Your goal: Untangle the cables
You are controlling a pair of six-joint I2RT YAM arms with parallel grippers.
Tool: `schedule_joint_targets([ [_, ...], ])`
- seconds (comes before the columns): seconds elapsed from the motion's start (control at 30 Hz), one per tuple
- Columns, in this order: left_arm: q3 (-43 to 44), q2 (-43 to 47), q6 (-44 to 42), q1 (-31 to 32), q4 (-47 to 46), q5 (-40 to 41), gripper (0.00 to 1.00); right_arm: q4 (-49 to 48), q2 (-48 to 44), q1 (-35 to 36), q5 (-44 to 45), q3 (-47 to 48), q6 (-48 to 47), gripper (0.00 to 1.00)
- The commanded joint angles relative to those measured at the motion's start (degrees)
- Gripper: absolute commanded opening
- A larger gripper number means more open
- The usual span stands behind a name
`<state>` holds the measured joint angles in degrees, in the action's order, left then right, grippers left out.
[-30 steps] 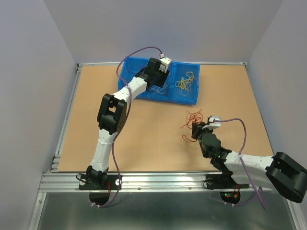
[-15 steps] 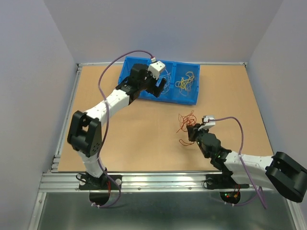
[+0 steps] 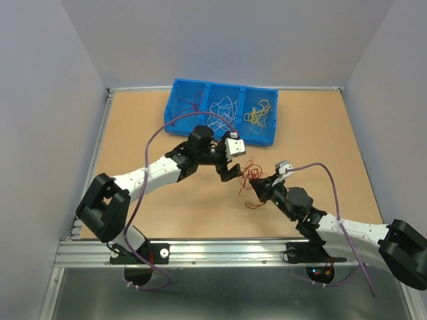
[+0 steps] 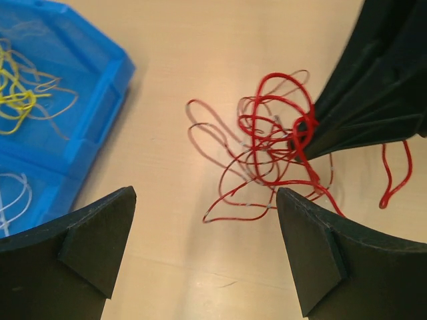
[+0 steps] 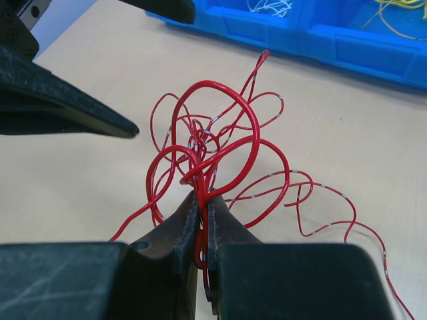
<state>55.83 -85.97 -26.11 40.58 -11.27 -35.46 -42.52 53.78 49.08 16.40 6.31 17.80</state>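
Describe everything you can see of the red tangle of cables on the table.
The red tangle is a small clump of thin, glossy, flexible wires, looped and curled over one another, some loops standing up, a few strands trailing onto the tan table. It lies apart from the blue bin. The right claw is shut on strands at one edge. The left claw hangs open beside it, not touching.
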Motion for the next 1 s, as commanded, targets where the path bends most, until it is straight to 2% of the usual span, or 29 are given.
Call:
schedule_joint_targets([
  [0.0, -0.5, 0.4, -4.7, 2.0, -3.9, -3.3, 0.96, -3.8, -0.6, -0.3, -5.9, -1.4, -2.4, 0.01],
  [0.17, 1.1, -1.3, -4.0, 2.0, -3.2, -2.2, 0.93, -4.1, 1.3, -0.4, -9.7, -0.8, -3.6, 0.01],
  [0.37, 1.8, -2.4, -4.2, 2.0, -2.4, -3.2, 0.79, -4.9, 3.4, -0.3, -12.1, -0.1, -4.1, 0.01],
  [0.47, 3.5, -4.0, -5.0, 2.0, -0.5, -4.4, 0.69, -4.9, 3.6, -0.3, -12.5, 0.1, -4.2, 0.01],
  [0.5, 3.9, -4.7, -5.2, 2.1, 0.9, -4.6, 0.61, -4.9, 3.4, -0.3, -12.7, 0.0, -4.2, 0.01],
  [0.57, 4.7, -5.1, -6.1, 2.2, 2.4, -5.1, 0.51, -5.0, 3.0, -0.3, -13.3, -0.2, -4.0, 0.01],
  [0.6, 4.8, -5.0, -6.3, 2.2, 2.6, -5.4, 0.35, -5.1, 2.8, -0.3, -13.4, -0.4, -4.0, 0.01],
  [0.67, 4.8, -4.9, -6.7, 2.2, 2.7, -6.2, 0.15, -5.2, 2.7, -0.3, -13.2, -0.6, -4.2, 0.09],
  [0.7, 4.8, -4.7, -6.6, 2.2, 2.9, -6.2, 0.00, -5.2, 2.6, -0.3, -12.4, -0.7, -4.2, 0.15],
  [0.73, 5.0, -4.6, -6.3, 2.2, 3.0, -5.8, 0.00, -5.2, 2.1, -0.3, -11.6, -0.8, -4.1, 0.31],
  [0.83, 4.8, -2.7, -6.3, 2.1, 3.4, -5.5, 0.00, -5.3, 1.4, -0.3, -11.2, -1.0, -3.9, 0.55],
  [0.97, 3.5, 0.1, -6.4, 2.0, 2.7, -6.4, 0.00, -5.3, -0.1, -0.3, -10.2, -2.1, -3.3, 0.55],
])
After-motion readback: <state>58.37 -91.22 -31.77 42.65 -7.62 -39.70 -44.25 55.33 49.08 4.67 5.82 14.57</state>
